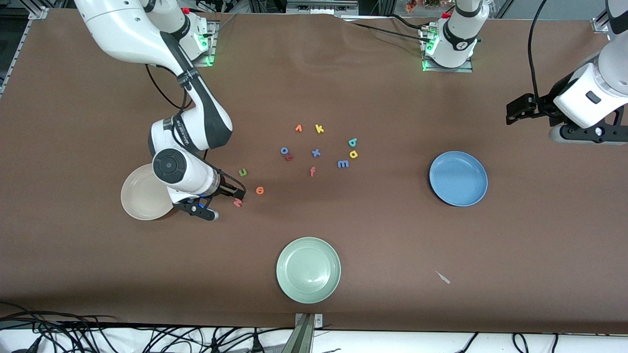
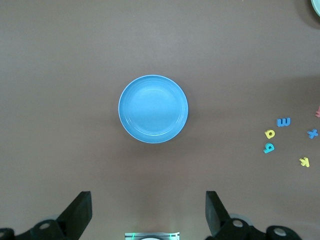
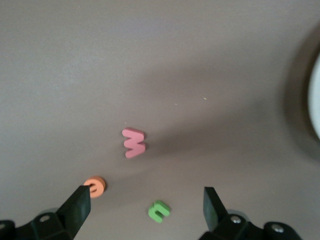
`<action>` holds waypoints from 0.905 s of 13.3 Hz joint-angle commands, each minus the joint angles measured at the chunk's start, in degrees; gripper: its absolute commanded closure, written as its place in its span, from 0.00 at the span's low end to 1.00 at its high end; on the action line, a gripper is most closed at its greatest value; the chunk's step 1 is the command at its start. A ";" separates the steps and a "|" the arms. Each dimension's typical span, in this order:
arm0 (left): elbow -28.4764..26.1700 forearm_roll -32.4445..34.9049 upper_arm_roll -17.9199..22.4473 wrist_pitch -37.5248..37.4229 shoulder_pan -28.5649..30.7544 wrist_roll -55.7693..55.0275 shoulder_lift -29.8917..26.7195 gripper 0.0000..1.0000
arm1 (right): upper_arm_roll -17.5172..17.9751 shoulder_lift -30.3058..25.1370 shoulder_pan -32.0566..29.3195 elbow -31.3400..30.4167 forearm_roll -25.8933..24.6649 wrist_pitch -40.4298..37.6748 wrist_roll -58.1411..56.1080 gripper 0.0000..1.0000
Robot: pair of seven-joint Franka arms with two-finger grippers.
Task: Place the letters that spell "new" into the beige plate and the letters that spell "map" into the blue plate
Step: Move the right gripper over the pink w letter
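My right gripper [image 1: 230,192] hangs open and empty, low over the olive-green n [image 1: 243,172], the orange e [image 1: 260,190] and the pinkish-red w [image 1: 238,202]. In the right wrist view the n [image 3: 159,211] lies between the open fingers, the e [image 3: 95,186] by one fingertip and the w [image 3: 133,143] just ahead. The beige plate [image 1: 142,193] is beside this gripper and has no letters in it. The blue m [image 1: 343,164], yellow a [image 1: 353,154] and teal p [image 1: 353,142] lie mid-table. The blue plate [image 1: 458,178] holds nothing. My left gripper [image 1: 520,110] waits open, raised near it.
A pale green plate [image 1: 308,269] sits nearest the front camera. Spare letters lie mid-table: yellow k [image 1: 319,129], orange v [image 1: 298,128], blue x [image 1: 316,152], orange-red f [image 1: 312,171], and a blue o [image 1: 284,150] with a small red letter beside it. A white scrap [image 1: 443,277] lies near the front edge.
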 commanded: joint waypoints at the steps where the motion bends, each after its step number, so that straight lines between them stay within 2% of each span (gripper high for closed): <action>1: 0.75 -0.61 -0.66 -3.06 0.42 0.39 -0.40 0.00 | -0.29 2.08 0.21 0.67 0.75 2.74 0.60 0.00; 5: 0.66 -0.70 -0.66 -3.16 0.17 0.39 0.74 0.00 | -0.29 3.84 0.64 0.67 0.84 3.98 0.69 0.00; 8: 0.75 -0.44 -0.75 -2.81 -0.45 0.56 4.17 0.00 | -0.29 6.47 1.44 0.67 0.75 8.28 0.69 0.00; 12: 2.07 -2.37 -2.33 1.49 -3.69 6.51 11.80 0.00 | -0.29 7.09 1.44 0.67 0.67 8.56 0.78 0.00</action>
